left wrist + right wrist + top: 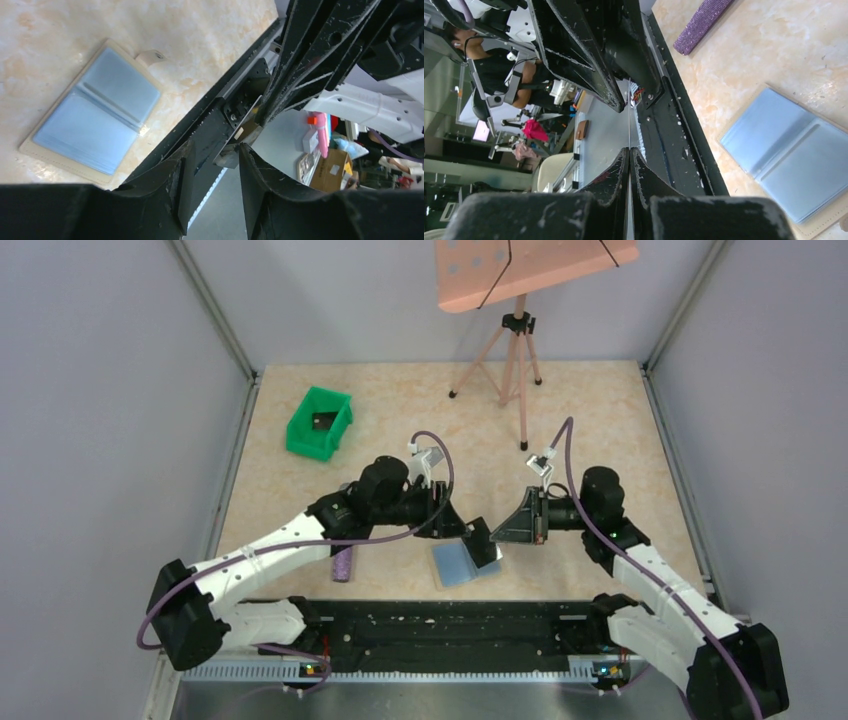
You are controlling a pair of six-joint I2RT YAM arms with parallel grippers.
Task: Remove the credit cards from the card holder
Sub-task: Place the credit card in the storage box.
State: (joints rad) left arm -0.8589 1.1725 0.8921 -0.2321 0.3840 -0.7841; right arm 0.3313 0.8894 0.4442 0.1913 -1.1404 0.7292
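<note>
On the beige marbled tabletop [620,420], between pale grey walls, the card holder [452,566] lies open. The right gripper [629,150] pinches a credit card [246,125]; the left gripper [215,146] stands released beside it.

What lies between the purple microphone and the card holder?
Nothing: bare marbled tabletop separates the purple microphone from the open card holder, clearest in the right wrist view.

arms [250,565]: white shells, black joints | cables [441,465]: purple | pincer fingers [165,197]: black, scuffed
</note>
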